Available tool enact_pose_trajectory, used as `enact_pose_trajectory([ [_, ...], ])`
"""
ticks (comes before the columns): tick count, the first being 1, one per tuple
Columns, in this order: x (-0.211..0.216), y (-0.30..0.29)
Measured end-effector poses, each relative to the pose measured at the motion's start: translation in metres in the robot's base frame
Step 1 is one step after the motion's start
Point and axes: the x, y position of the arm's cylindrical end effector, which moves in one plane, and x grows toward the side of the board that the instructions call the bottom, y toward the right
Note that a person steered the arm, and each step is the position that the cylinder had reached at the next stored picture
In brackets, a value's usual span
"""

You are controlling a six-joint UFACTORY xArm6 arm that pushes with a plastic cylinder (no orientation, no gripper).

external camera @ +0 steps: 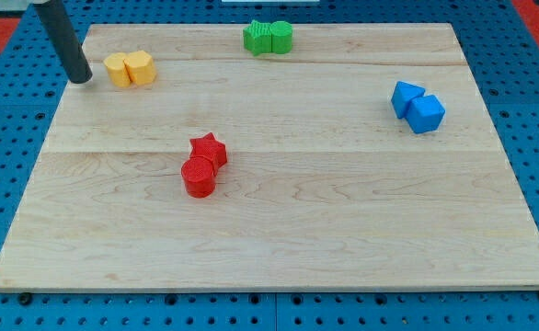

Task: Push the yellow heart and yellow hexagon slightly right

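While the dark rod's lower end, my tip (83,79), rests on the pale wooden bench (343,230) near the view's top left, it sits just left of the yellow heart block (118,70), apart from it, and the yellow hexagon block (140,67) touches the heart's right side. No pincer shows on this arm, so none can be described as wide, narrow or holding. Elsewhere: two touching green blocks (268,38) at the top edge, shapes unclear; a red star (208,149) against a red cylinder (198,176) mid-bench; two touching blue blocks (418,106) at right.
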Motion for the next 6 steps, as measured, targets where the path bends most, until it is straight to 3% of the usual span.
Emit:
enact_pose_trajectory([
  [2,-0.004,0.069],
  [3,-0.013,0.058],
  [4,-0.016,0.004],
  [6,-0.066,0.053],
])
